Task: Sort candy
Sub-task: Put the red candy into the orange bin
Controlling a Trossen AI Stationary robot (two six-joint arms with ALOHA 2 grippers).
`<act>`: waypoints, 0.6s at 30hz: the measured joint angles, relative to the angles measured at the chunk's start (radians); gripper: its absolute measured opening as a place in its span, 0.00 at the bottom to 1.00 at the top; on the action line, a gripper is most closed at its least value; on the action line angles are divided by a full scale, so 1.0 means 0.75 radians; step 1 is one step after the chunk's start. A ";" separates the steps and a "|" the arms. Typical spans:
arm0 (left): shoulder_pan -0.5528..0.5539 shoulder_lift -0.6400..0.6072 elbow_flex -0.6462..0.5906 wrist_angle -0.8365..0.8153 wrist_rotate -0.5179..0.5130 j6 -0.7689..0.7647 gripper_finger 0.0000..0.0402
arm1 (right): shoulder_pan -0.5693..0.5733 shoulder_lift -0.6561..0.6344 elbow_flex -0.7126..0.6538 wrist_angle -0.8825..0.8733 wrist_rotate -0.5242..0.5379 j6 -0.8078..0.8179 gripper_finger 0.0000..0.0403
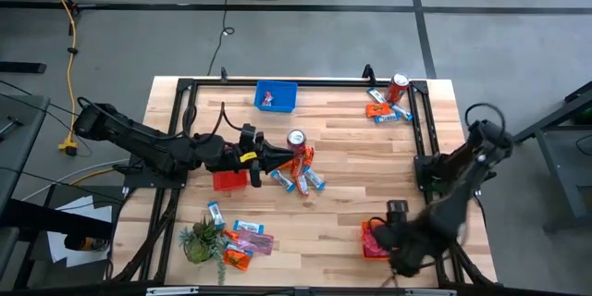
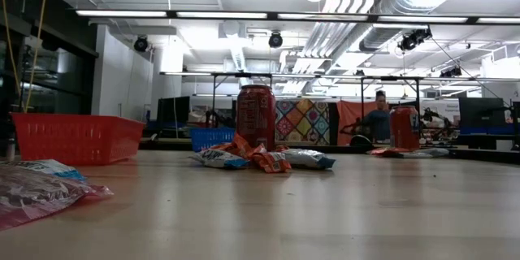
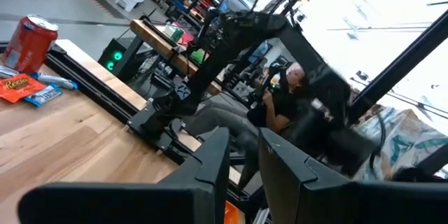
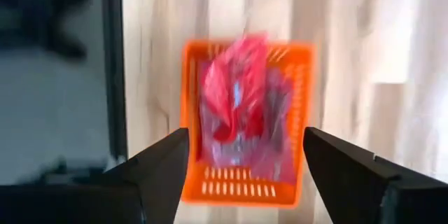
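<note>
A: How far along is the sorting?

B: Partway, I judge. The orange basket (image 4: 241, 122) near the front right corner holds pink-red packets (image 4: 231, 94). The right gripper (image 4: 245, 171) hangs just over it with its fingers spread wide and nothing between them.

A: And the other baskets?

B: The blue basket (image 1: 276, 95) at the far edge has a small item inside; I cannot tell which kind. The red basket (image 1: 229, 179) sits under the left arm, and its contents are hidden.

A: What is left?

B: Three loose lots. A heap (image 1: 301, 178) of orange and blue-and-white packets lies mid-table against a can (image 1: 296, 140). Another lot (image 1: 384, 108) lies at the far right corner beside a second can (image 1: 399, 86). A third (image 1: 242, 239) lies near the front left, beside the plant (image 1: 198, 242).

A: The left gripper?

B: The left gripper (image 1: 277, 159) is over mid-table, near the heap. Its fingers (image 3: 210, 164) stand a narrow gap apart; I see nothing pinched.

A: Room to move?

B: Open wood runs across the middle right and the far left. The tight spots are the black frame rail (image 1: 421, 120) beside the far right lot, the can touching the heap, and the plant crowding the front left lot. The orange basket sits close to the table's front edge.
</note>
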State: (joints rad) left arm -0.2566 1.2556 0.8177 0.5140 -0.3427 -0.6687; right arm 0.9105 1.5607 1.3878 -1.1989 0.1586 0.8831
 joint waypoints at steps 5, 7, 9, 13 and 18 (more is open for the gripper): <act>0.000 0.000 0.000 -0.001 0.001 0.055 0.16 | 0.117 -0.220 -0.071 -0.110 0.403 0.526 0.69; 0.000 0.000 0.000 -0.001 0.001 0.068 0.16 | 0.157 -0.310 -0.135 -0.128 0.528 0.735 0.69; 0.000 0.000 0.000 -0.001 0.002 0.079 0.16 | 0.183 -0.389 -0.200 -0.088 0.606 0.865 0.69; -0.003 0.002 0.066 -0.211 0.122 0.090 0.16 | 0.172 -0.476 -0.304 0.114 0.651 0.853 0.69; -0.150 0.163 0.461 -1.106 0.319 0.102 0.16 | 0.094 -0.463 -0.327 0.195 0.644 0.707 0.69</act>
State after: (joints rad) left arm -0.3688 1.3782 1.1631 -0.3156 -0.1031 -0.5923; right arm 0.9811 1.2133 1.1423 -1.0525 0.6416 1.4132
